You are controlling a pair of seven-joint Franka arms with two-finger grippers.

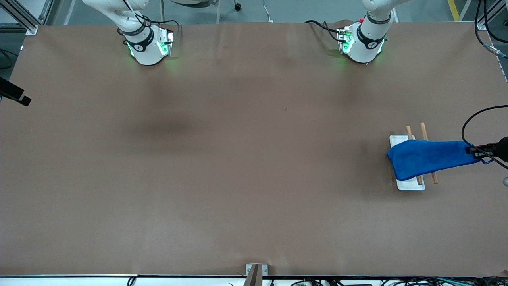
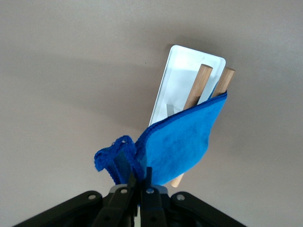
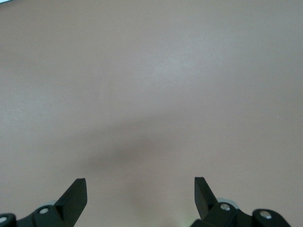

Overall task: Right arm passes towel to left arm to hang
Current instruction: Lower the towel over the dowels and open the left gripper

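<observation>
The bright blue towel [image 1: 424, 157] lies stretched over the two wooden rods [image 1: 424, 131] of the white-based rack [image 1: 397, 140] at the left arm's end of the table. My left gripper [image 1: 478, 151] is shut on one bunched end of the towel and holds it just past the rack, toward the table's end. In the left wrist view the towel [image 2: 182, 142] runs from my left gripper [image 2: 139, 172] up over the rods [image 2: 201, 82] and the white base [image 2: 182, 71]. My right gripper [image 3: 139, 182] is open and empty over bare table.
The brown table [image 1: 238, 159] is bare between the arms' bases and the rack. A black object [image 1: 12, 93] juts in at the right arm's end of the table. A small metal bracket [image 1: 256, 270] sits at the table's near edge.
</observation>
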